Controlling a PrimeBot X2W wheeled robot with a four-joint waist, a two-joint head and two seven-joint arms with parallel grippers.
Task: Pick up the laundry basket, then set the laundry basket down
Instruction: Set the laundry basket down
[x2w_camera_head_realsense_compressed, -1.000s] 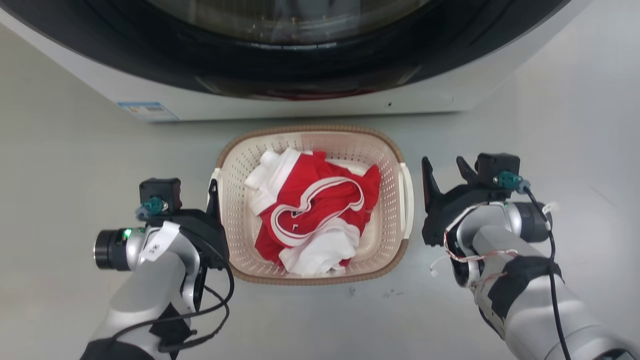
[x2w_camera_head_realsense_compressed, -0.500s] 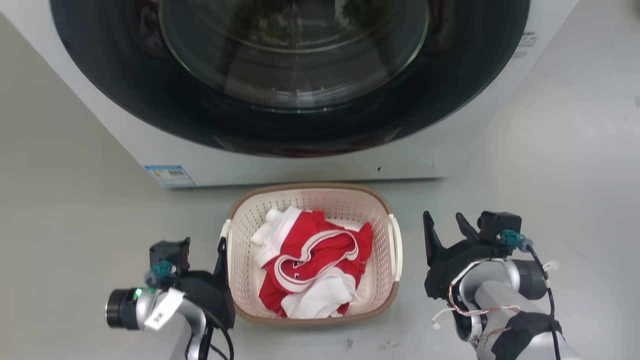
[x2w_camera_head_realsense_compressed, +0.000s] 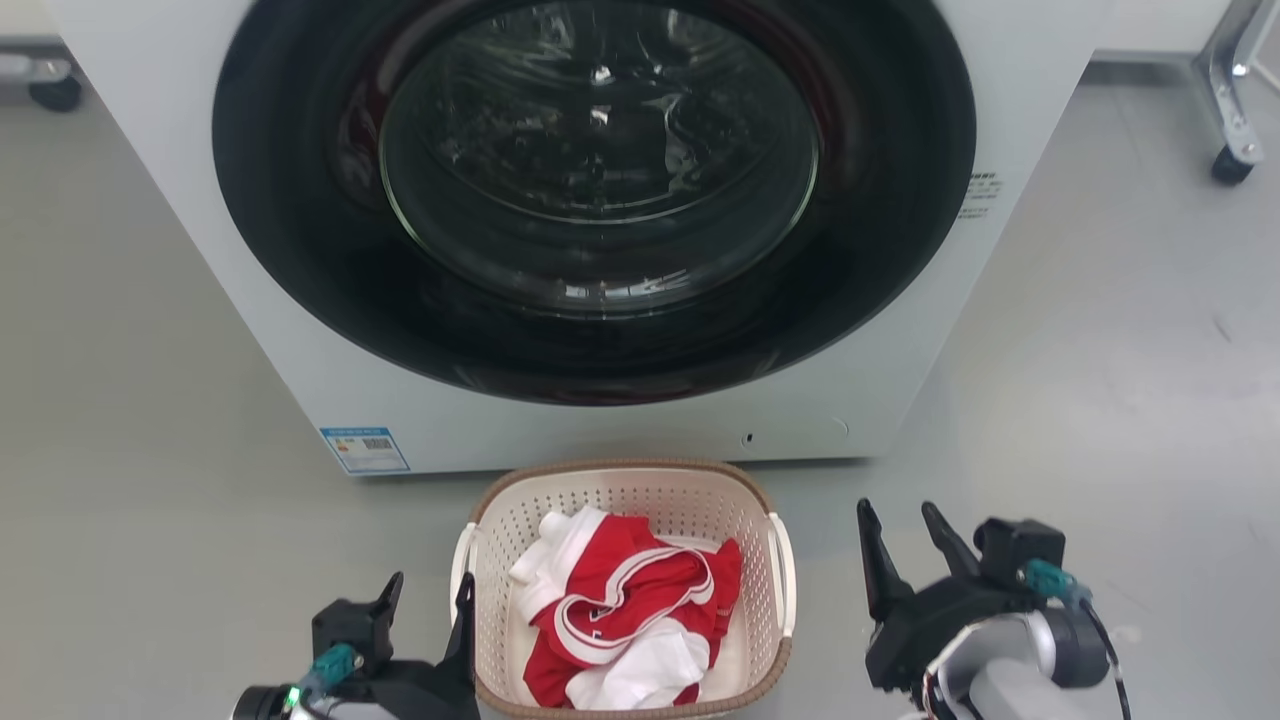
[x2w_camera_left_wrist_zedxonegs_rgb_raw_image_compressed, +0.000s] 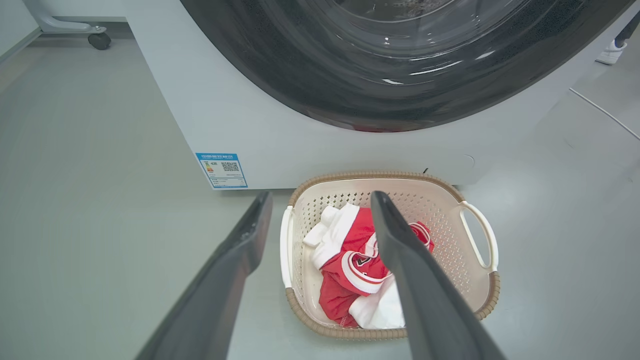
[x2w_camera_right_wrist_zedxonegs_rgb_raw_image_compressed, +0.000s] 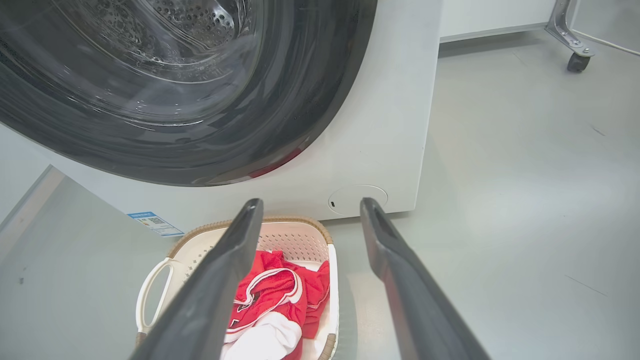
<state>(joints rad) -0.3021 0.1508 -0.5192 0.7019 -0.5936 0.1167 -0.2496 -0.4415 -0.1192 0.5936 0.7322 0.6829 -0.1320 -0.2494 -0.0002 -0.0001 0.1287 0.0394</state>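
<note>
no legible text (sticker (x2w_camera_left_wrist_zedxonegs_rgb_raw_image_compressed: 221, 170) too small)

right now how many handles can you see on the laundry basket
2. The laundry basket has one white handle on its left side and the other on its right; none seems hidden.

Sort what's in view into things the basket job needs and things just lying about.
Job: laundry basket, left tool, right tool, both open.
Just there: washing machine, its blue label, red and white clothes in the basket, wheeled frame leg.
</note>
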